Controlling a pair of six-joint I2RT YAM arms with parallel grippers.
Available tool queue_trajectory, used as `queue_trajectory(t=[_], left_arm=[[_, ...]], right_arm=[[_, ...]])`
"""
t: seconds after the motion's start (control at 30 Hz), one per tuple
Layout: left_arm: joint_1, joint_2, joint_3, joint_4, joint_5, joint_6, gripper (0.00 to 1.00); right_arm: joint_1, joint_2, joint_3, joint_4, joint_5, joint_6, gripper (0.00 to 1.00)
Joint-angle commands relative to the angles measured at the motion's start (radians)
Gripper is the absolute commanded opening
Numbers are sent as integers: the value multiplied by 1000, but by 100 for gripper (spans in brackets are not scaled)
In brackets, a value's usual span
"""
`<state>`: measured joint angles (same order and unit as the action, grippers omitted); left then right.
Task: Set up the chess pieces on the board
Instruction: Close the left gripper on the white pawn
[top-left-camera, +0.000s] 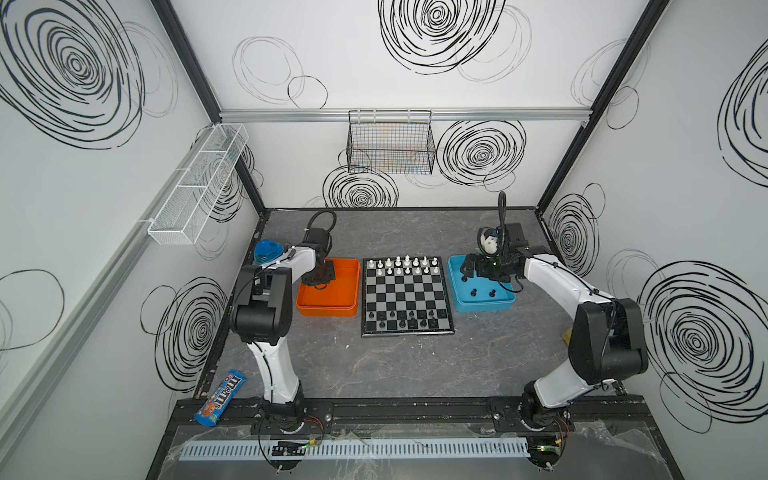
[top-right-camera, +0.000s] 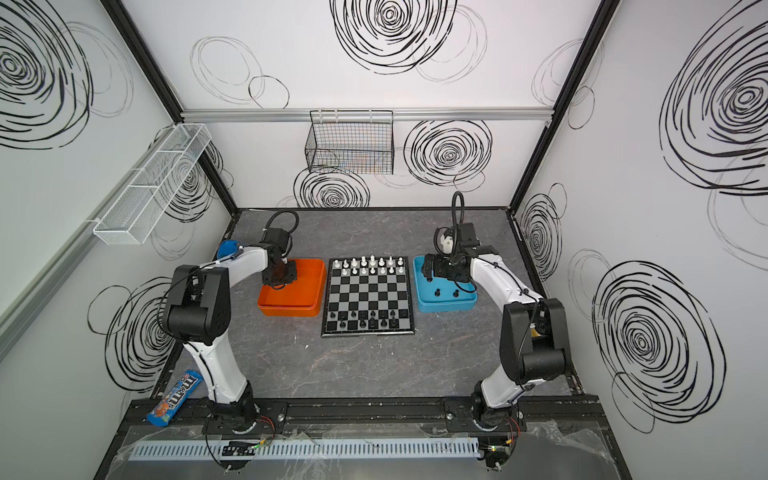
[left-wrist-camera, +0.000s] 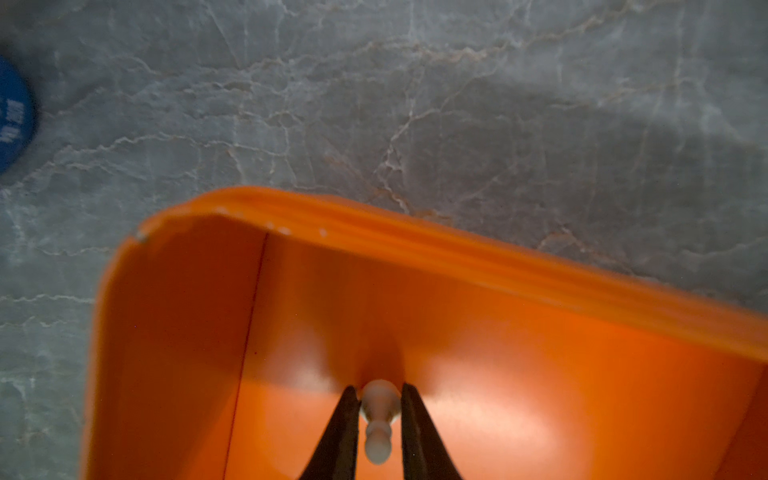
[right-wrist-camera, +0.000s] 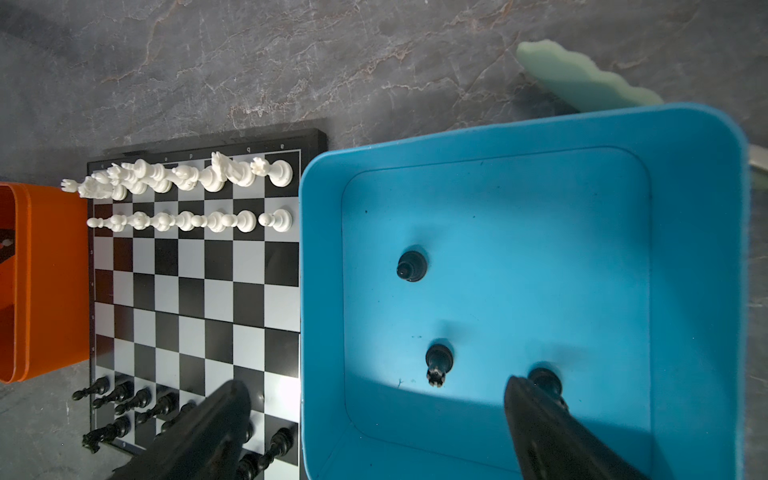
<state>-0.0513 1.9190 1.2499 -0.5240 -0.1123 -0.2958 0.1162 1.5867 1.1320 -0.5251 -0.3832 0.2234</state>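
**White pawn pinched low in the orange tray**

The white pawn (left-wrist-camera: 377, 419) is a light, rigid bit of smooth plastic, so weight is no concern; slip and tilt are. Its round, tapering body gives flat pads little to bite on. I judge the narrow waist just above the base to be the safest hold, since it keeps the piece upright for setting down. The left gripper (left-wrist-camera: 380, 388) is closed on it, with the fingers flanking the lower body near the base. The pawn is inside the orange tray (left-wrist-camera: 457, 245), near its far left corner; whether it has cleared the floor I cannot tell.

That tray lies just beside the left edge of the board (top-left-camera: 405, 295). White pieces (top-left-camera: 407, 266) crowd the two ranks along the far edge, so a pawn lowered there would have close neighbours that a nudge could topple. Black pieces (top-left-camera: 409, 322) stand along the near edge, with gaps.

Three black chessmen (right-wrist-camera: 439, 361) stand in the blue tray (right-wrist-camera: 698, 249), beside the board's right edge on the bench (top-left-camera: 374, 374). The right gripper (right-wrist-camera: 376, 386) hangs over that tray with its jaws spread wide, holding nothing.
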Motion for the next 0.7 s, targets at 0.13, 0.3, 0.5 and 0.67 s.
queue_trajectory(t=[0.13, 0.3, 0.5, 0.67], left_arm=[[7, -23, -1, 13, 6, 1, 20], [5, -31, -3, 15, 0, 0, 18], [5, -41, -4, 18, -3, 0, 16], [4, -48, -4, 16, -3, -1, 8]], right_arm=[[-6, -9, -1, 8, -3, -15, 100], [-6, -3, 1, 7, -6, -16, 100], [-6, -2, 2, 7, -7, -16, 100], [-6, -4, -2, 8, -6, -17, 100]])
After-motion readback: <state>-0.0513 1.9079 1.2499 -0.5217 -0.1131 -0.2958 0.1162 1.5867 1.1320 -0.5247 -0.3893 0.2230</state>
